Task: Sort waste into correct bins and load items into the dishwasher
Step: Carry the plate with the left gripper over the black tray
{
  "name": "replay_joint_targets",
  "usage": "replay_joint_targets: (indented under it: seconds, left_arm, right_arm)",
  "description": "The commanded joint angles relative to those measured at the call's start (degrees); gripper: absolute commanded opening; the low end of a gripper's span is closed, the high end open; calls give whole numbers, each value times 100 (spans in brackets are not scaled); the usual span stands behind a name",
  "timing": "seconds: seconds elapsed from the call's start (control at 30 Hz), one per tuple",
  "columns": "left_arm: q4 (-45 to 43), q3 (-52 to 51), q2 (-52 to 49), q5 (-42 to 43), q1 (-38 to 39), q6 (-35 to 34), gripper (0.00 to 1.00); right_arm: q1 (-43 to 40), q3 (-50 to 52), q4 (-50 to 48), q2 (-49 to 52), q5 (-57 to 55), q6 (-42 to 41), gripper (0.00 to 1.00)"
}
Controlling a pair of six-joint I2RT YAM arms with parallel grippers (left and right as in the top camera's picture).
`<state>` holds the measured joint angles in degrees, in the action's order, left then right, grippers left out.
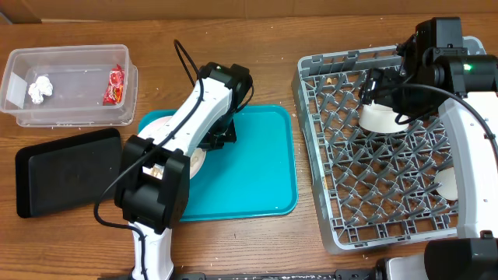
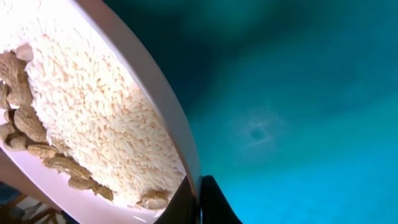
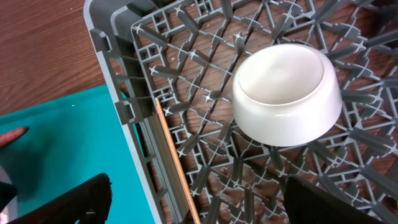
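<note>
My left gripper (image 1: 222,134) (image 2: 200,202) is shut on the rim of the white plate (image 1: 161,124) (image 2: 168,106) over the teal tray. The plate carries white rice (image 2: 93,118) and beige food scraps (image 2: 28,124). My right gripper (image 1: 379,85) (image 3: 199,186) is open and empty above the grey dish rack (image 1: 311,155) (image 3: 102,37). A white bowl (image 1: 381,117) (image 3: 287,93) lies upside down in the rack just beyond it. A wooden chopstick (image 3: 177,168) lies along the rack's left wall. The clear tub (image 1: 70,117) holds the paper ball (image 1: 39,88) and red wrapper (image 1: 115,85).
The black tray (image 1: 70,171) lies at the front left. The teal tray (image 1: 257,171) (image 3: 56,137) sits between tub and rack. Another white dish (image 1: 447,183) shows in the rack's right side, partly hidden by my right arm. A pinkish-orange tip (image 3: 12,135) shows on the teal tray.
</note>
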<state>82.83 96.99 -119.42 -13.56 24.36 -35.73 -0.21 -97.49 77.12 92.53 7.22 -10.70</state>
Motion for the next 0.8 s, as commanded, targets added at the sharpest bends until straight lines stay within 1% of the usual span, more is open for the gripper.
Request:
replay_joint_targets:
  seconds: [0.0,0.2,0.47,0.77]
  left_arm:
    - [188,323,-13,-155,-85,107,4]
    - [328,411,83,275,-498,365,4]
    - [356,411,518,323,-1268,625,4]
    - [302,411,1080,761,-2208,1237,4]
  right_arm:
    - [46,-35,-31,17,-26,4,91]
    - [46,-35,-31,17,-26,4,91]
    - [46,-35,-28,17,-33,22,91]
    - [46,-35,-31,17,-116,22,91]
